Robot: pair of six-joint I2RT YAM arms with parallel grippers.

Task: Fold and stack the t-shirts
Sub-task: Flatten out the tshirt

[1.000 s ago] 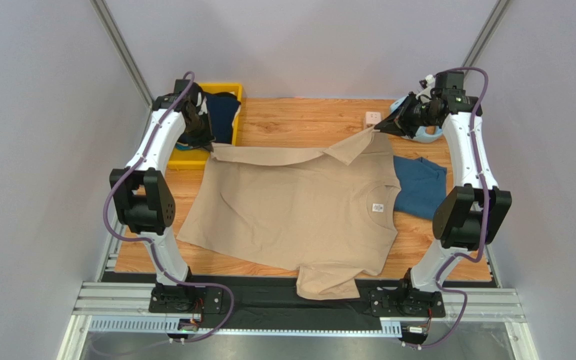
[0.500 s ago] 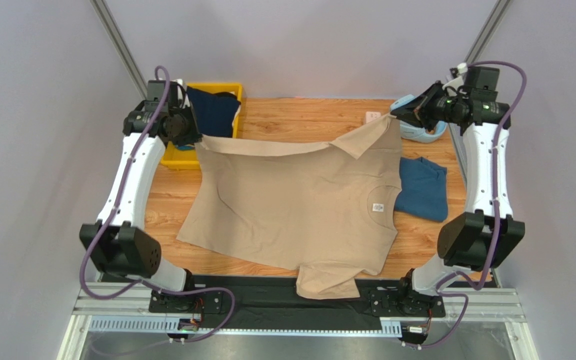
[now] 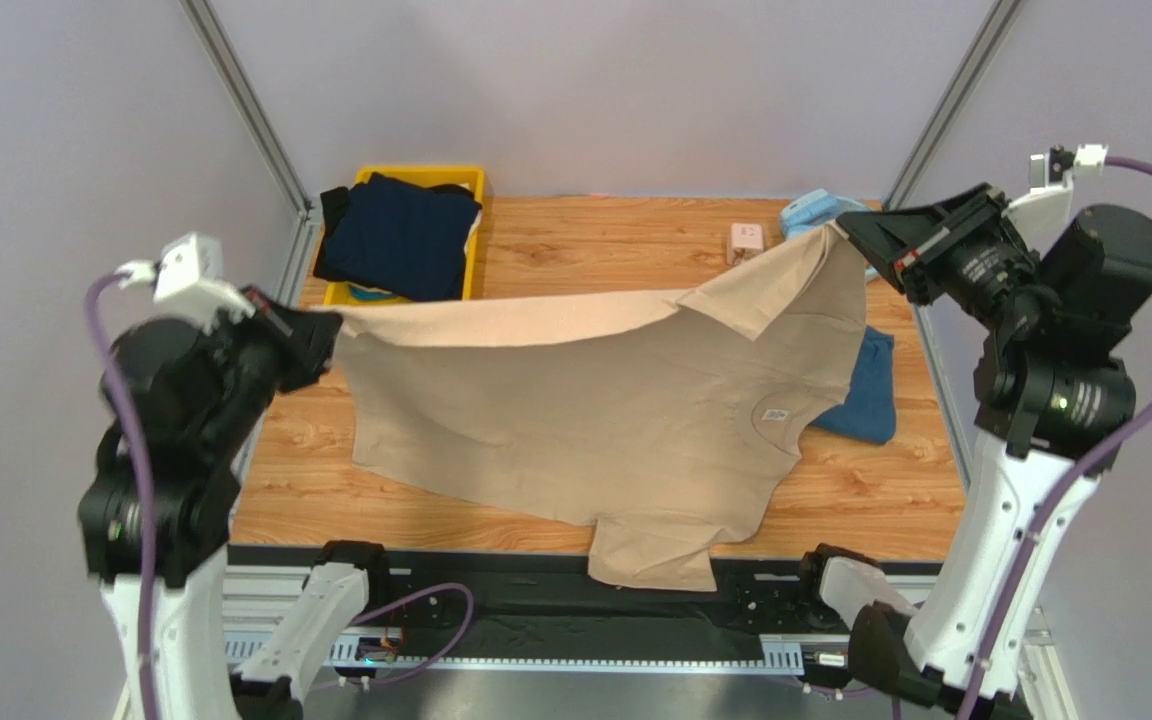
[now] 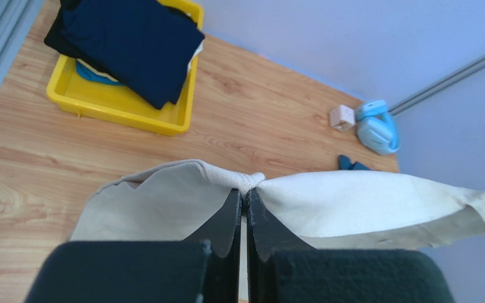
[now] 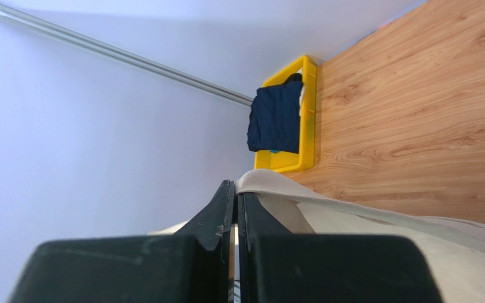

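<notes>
— Where is the beige tee?
— Across the middle of the worktop, front up, its neck label showing toward the right edge. Its far edge is raised off the wood at both ends and stretched taut between them. The rest slopes down and lies creased, and one sleeve hangs over the near edge.
— And the teal tee?
— Flat by the right edge, partly covered by the beige one.
— The navy tee?
— Folded, lying in the yellow tray at the far left corner and spilling over its left rim.
</notes>
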